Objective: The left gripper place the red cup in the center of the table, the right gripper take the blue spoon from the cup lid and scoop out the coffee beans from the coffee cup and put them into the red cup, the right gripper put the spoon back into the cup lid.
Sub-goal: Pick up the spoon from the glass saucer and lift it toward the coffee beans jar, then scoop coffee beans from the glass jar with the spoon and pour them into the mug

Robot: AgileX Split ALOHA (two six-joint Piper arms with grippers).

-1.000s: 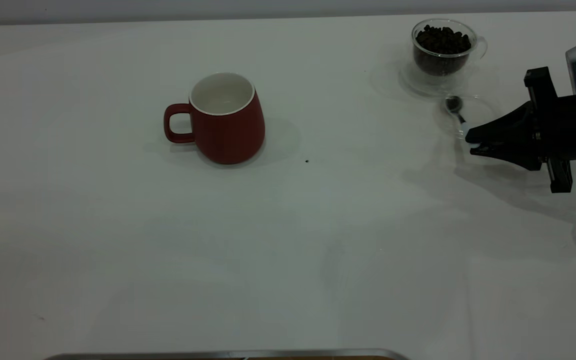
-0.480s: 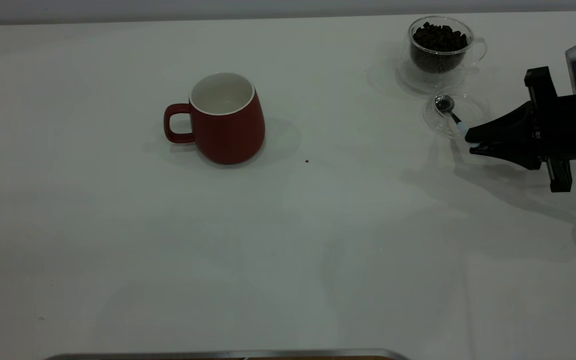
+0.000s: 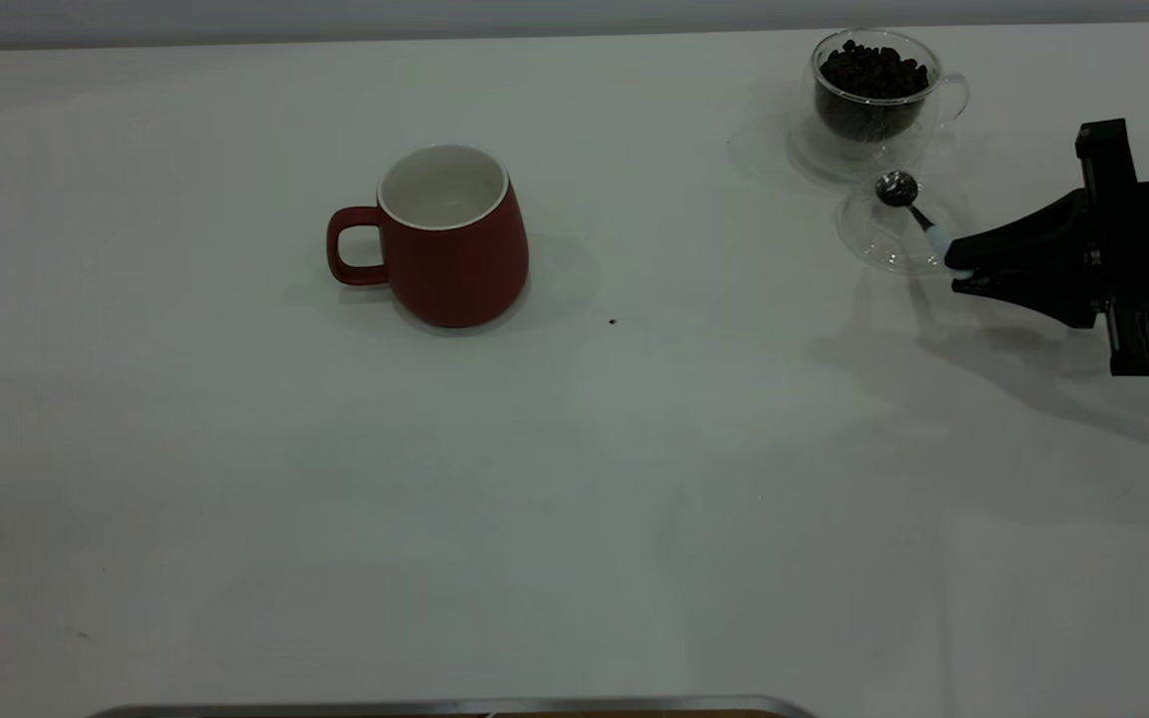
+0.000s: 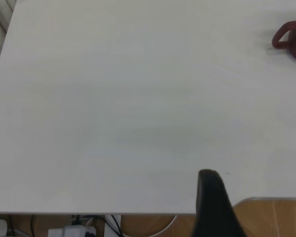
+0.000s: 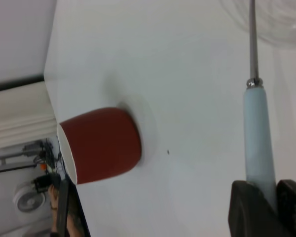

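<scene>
The blue spoon [image 3: 919, 214] is pinched by its pale handle end between the pressed-together fingers of the right gripper [image 3: 961, 271], and since a second ago its metal bowl has swung up and away from the gripper, out of the middle of the cup lid [image 3: 892, 237] to the lid's far rim, just short of the coffee cup [image 3: 872, 92]. The gripper itself has pulled back slightly toward its own arm and risen a little. By my reading the spoon is now lifted clear of the lid, so the pick-up is done and the scoop into the coffee beans [image 3: 872, 72] comes next (the bowl already points that way). The red cup [image 3: 453, 237] stands upright well off to the gripper's far side, near the middle of the table [image 3: 574, 519], unmoved and empty. The left gripper [image 4: 213, 197] is parked by the table edge, spread wide.
</scene>
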